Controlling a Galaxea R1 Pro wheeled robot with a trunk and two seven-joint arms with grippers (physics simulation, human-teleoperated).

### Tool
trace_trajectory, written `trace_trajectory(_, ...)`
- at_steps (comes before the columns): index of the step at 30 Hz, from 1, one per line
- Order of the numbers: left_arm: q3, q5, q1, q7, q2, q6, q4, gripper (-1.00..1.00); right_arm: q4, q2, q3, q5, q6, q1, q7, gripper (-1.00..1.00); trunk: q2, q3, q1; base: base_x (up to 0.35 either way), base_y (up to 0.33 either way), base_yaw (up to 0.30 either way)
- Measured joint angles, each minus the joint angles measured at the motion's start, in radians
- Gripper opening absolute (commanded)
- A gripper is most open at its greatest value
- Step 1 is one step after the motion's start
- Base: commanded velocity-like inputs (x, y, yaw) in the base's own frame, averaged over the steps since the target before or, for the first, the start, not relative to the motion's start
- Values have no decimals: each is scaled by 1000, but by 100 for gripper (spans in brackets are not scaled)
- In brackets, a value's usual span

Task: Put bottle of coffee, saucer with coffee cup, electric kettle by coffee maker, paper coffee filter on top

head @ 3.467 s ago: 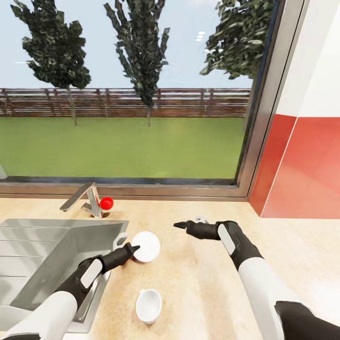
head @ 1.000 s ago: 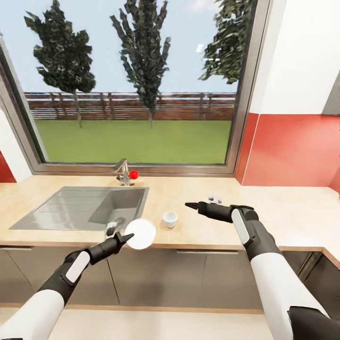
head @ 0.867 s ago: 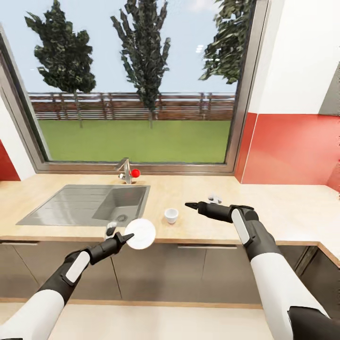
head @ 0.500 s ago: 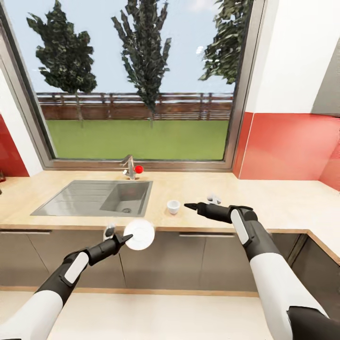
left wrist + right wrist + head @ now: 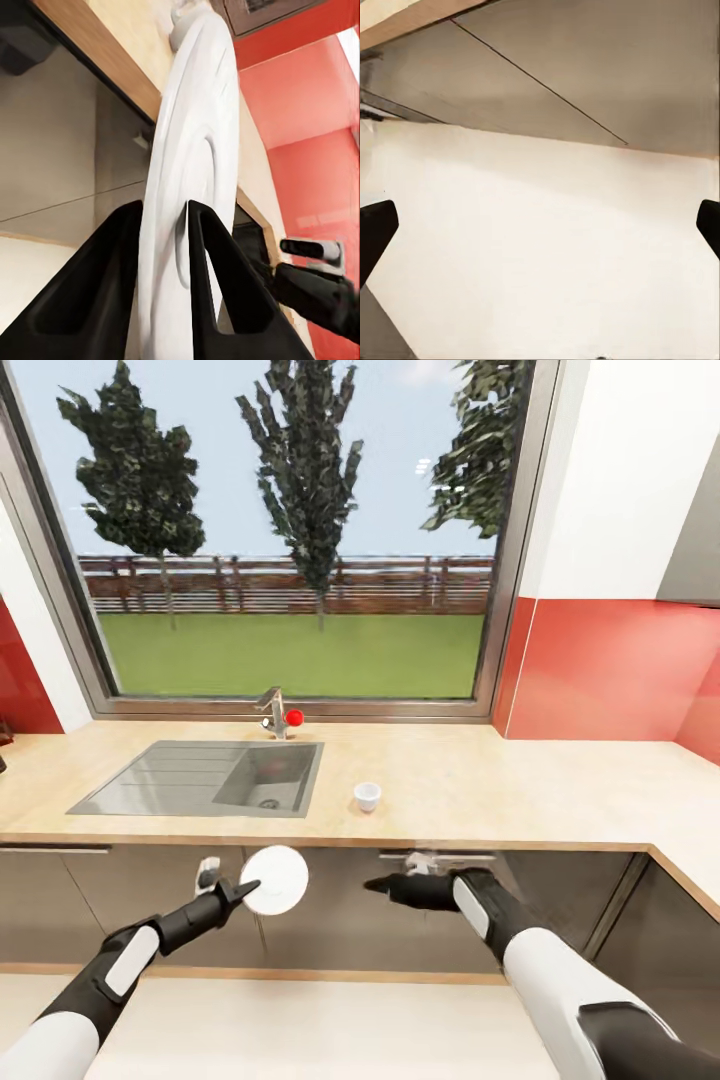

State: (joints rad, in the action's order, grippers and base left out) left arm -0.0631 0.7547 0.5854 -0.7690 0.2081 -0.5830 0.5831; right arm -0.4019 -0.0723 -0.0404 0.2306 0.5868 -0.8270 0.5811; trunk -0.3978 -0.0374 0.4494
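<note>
Saucer pinched in left hand

The setting was a domestic kitchen, rendered in simulation. A long light wood-grain kitchen countertop ran along the wall and turned a corner at the right, over glossy dark-grey cabinet fronts. A stainless steel sink with a drainer was set into the worktop, with a metal tap bearing a red knob behind it. A small white coffee cup stood on the worktop beside the sink. A red backsplash below a white wall flanked a large window onto lawn, trees and a wooden fence.
</note>
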Motion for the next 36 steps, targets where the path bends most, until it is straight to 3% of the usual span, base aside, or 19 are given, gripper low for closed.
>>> trace_trajectory(4, -6, -3, -26, -52, 28, 0, 0, -100, 199, -1, -93, -2, -117, 1, -2, 100, 0, 0, 0, 0, 0, 0)
trace_trajectory(7, -7, -3, -43, -62, 34, 0, 0, -100, 337, -1, -116, -6, -247, 3, -4, 100, 0, 0, 0, 0, 0, 0)
trace_trajectory(9, -8, -3, -47, -64, 35, 0, 0, -100, 359, -1, -122, -9, -279, 22, -7, 100, 0, 0, 0, 0, 0, 0)
trace_trajectory(12, -8, -1, -57, -66, 37, 1, 0, -100, 375, 4, -130, -29, -306, 96, -37, 100, 0, 0, 0, 0, 0, 0)
trace_trajectory(14, -8, -1, -60, -66, 42, 1, 0, -100, 378, 7, -132, -67, -313, 134, -114, 100, 0, 0, 0, 0, 0, 0)
trace_trajectory(16, -8, -1, -65, -71, 55, 2, -2, -100, 380, 10, -132, -100, -323, 172, -235, 100, 0, 0, 0, 0, 0, 0)
trace_trajectory(19, -17, -2, -88, -82, 71, 4, -14, -100, 380, 12, -131, -118, -355, 221, -390, 100, 0, 0, 0, 0, 0, 0)
trace_trajectory(21, -55, 1, -110, -86, 83, 7, -23, -100, 380, 16, -131, -123, -394, 251, -469, 100, 0, 0, 0, 0, 0, 0)
trace_trajectory(23, -109, 0, -133, -86, 94, 11, -28, -100, 380, 25, -131, -126, -425, 273, -503, 100, 0, 0, 0, 0, 0, 0)
trace_trajectory(27, -202, -4, -182, -84, 128, 14, -32, -100, 380, 32, -131, -126, -446, 287, -523, 100, 0, 0, 0, 0, 0, 0)
trace_trajectory(31, -252, -5, -219, -83, 176, 15, -32, -100, 380, 43, -131, -125, -451, 293, -527, 100, 0, 0, 0, 0, 0, 0)
trace_trajectory(34, -312, -5, -242, -83, 189, 36, -33, -100, 380, 49, -131, -125, -451, 295, -531, 100, 0, 0, 0, 0, 0, 0)
trace_trajectory(35, -344, -6, -257, -84, 192, 83, -33, -100, 380, 55, -131, -126, -451, 296, -532, 100, 0, 0, 0, 0, 0, 0)
trace_trajectory(36, -350, -7, -262, -84, 192, 95, -33, -100, 380, 57, -131, -126, -451, 297, -532, 100, 0, 0, 0, 0, 0, 0)
